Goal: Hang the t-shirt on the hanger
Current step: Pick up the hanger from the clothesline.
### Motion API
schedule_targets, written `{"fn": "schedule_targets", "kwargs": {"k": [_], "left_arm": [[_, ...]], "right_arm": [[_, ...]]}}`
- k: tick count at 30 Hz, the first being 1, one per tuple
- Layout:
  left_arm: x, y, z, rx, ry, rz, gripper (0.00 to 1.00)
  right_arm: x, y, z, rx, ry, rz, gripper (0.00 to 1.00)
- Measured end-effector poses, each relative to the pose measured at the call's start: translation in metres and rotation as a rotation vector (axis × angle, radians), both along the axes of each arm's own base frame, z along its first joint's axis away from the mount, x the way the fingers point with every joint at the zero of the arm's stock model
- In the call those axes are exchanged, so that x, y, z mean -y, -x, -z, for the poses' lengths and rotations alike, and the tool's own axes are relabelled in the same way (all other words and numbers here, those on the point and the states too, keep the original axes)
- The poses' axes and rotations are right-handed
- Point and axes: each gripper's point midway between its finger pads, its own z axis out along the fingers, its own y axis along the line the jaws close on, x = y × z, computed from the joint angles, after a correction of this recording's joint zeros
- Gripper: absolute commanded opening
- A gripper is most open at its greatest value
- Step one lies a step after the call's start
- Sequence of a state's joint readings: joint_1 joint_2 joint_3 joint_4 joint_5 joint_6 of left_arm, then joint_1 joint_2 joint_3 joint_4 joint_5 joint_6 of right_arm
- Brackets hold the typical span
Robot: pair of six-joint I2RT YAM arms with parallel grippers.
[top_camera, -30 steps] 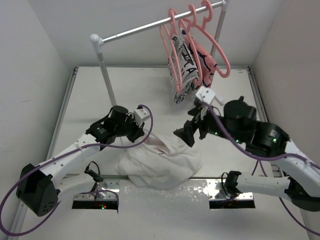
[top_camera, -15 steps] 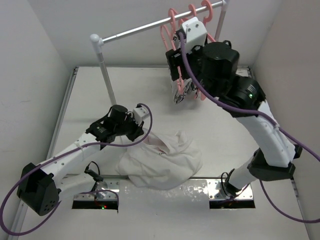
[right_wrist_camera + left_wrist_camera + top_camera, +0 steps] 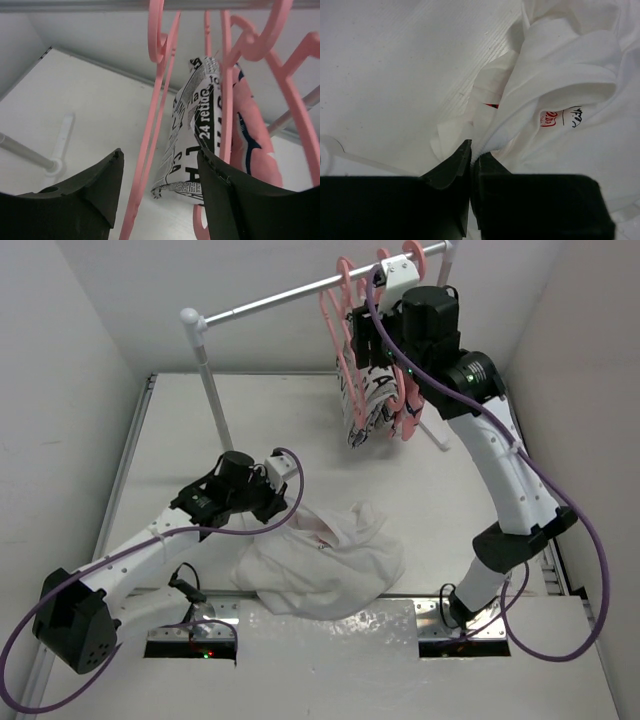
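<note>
Up a little from a second ago, the right gripper (image 3: pixel 159 152) now sits at the rail (image 3: pixel 270 301), jaws apart. Dead ahead between them is the hanger (image 3: pixel 157 100), its arm slanting steeply down. The left gripper (image 3: pixel 471 156) is pinched on the t-shirt (image 3: pixel 560 75), crumpled on the table (image 3: pixel 180 430) well apart from the rail — so the right arm is nearer.
</note>
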State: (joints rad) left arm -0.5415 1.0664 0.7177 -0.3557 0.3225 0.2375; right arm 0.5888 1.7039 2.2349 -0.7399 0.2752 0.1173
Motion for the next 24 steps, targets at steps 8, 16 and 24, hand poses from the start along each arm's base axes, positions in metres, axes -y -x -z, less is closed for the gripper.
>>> {"fn": "schedule_targets", "kwargs": {"k": [8, 16, 24], "left_arm": [[0.000, 0.000, -0.002, 0.006, 0.004, 0.000, 0.04], [-0.001, -0.001, -0.002, 0.006, 0.004, -0.006, 0.04], [-0.003, -0.002, -0.002, 0.007, 0.005, -0.013, 0.04]], "right_arm": [[-0.028, -0.005, 0.035, -0.108, -0.043, -0.137, 0.59], [-0.035, -0.020, 0.060, -0.150, -0.025, -0.139, 0.47], [-0.040, -0.037, 0.100, -0.215, 0.027, -0.115, 0.10]]}}
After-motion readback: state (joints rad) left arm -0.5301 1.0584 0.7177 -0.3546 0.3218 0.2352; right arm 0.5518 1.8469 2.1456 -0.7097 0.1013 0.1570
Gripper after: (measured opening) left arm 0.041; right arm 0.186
